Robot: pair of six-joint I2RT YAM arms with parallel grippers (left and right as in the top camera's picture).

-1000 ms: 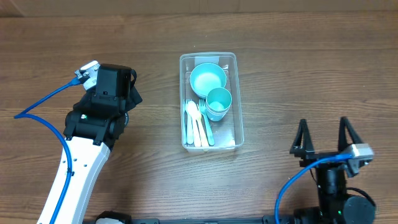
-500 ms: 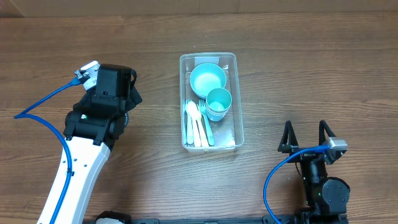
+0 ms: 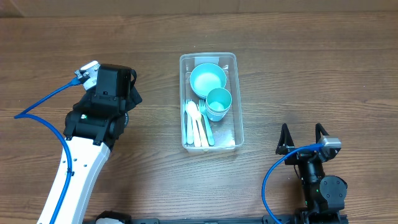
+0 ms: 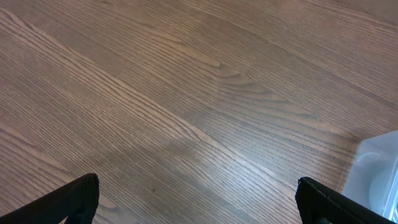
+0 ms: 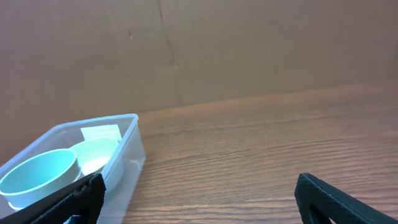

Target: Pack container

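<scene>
The container (image 3: 227, 133) sits at the centre of the tabletop (image 3: 298, 62), its long side running up the frame. Inside, a teal bowl (image 3: 207, 79) lies toward the top, a cup (image 3: 218, 101) just below it, and cutlery (image 3: 198, 124) along the left wall. Bare wood surrounds the container, widest at the top and right of the frame. The left arm (image 3: 81, 155) rises from the lower left. The left claw (image 4: 199, 202) is spread wide, grasping nothing, over bare wood left of the container. The right claw (image 3: 302, 138), at the lower right, is likewise released, with its fingers pointing up the frame, well apart from the container.
</scene>
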